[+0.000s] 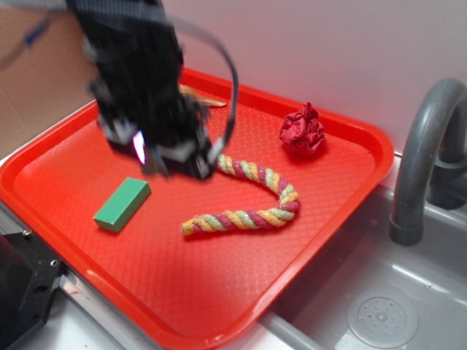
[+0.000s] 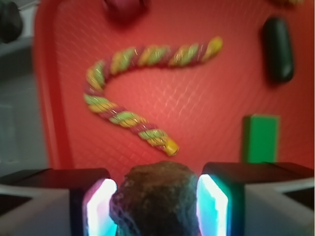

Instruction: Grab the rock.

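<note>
In the wrist view the rock [image 2: 156, 199], a lumpy dark grey-brown stone, fills the gap between my two lit pads [image 2: 101, 209] and touches both. My gripper [image 2: 157, 196] is shut on it, held up over the red tray [image 2: 206, 108]. From outside, the gripper [image 1: 174, 157] is a blurred black mass above the tray's left half, and the rock is hidden by it.
On the tray [image 1: 219, 306] lie a green block [image 1: 122, 204], a striped rope [image 1: 248, 208], a crumpled red cloth [image 1: 303, 130] and a tan object [image 1: 204, 96] behind the arm. A dark capsule pebble [image 2: 278, 49] lies near the block [image 2: 261, 137]. Grey faucet [image 1: 423, 153] and sink [image 1: 379, 313] stand at right.
</note>
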Available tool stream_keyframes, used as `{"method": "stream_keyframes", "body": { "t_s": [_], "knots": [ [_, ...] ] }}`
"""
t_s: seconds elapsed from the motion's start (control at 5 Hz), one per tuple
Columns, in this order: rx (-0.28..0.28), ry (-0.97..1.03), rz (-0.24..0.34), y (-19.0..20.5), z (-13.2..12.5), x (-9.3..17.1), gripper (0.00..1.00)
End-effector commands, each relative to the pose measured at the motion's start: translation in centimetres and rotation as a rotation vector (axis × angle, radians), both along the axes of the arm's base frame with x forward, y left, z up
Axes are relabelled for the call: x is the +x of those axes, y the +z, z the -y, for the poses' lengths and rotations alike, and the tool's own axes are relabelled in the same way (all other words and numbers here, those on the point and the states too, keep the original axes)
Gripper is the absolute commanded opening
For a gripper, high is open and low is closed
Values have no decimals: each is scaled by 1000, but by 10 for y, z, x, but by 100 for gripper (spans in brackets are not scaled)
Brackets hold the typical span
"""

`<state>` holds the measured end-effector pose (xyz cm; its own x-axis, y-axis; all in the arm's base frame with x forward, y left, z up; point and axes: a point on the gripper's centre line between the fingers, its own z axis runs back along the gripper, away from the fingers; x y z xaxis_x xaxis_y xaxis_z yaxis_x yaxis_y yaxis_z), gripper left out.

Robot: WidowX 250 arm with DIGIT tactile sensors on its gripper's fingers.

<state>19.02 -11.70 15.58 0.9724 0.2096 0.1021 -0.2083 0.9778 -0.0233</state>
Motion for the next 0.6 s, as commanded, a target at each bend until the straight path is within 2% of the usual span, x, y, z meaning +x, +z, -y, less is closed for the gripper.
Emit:
{"method": "stream_keyframes", "body": {
  "t_s": [0.0,0.2,0.4],
  "knots": [
    [71,-102,142,114,-29,13,0],
    [78,-38,208,148,-50,15,0],
    [94,52,210,150,-63,21,0]
  ]
}}
